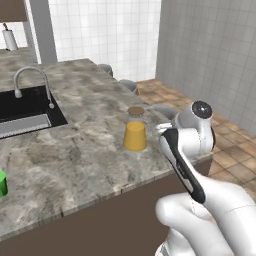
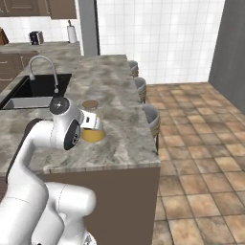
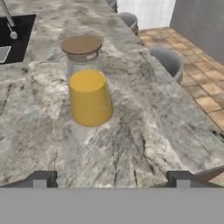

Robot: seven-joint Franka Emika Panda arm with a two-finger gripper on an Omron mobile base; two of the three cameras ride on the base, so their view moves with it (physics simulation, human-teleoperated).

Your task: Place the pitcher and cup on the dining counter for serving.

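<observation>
Nearest us in the left base view, our white arm rises before the grey-brown marbled stone dining counter (image 1: 75,160), where the clear glass conical pitcher (image 1: 135,129) of orange juice stands upright near the edge and the small green cup (image 1: 2,183) sits far left. From the right base view, a black sink (image 2: 33,88) and terracotta floor tiles (image 2: 201,158) appear. Through the hand view, our gripper (image 3: 111,178) fingers spread wide, empty, short of the pitcher.

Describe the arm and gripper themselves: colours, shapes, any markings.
The arm is glossy white with rounded, tube-like links. A black strip runs along one link, and a dark round cap with a pale dot sits at a joint. The gripper has two small, dark grey, blocky fingertips.
</observation>
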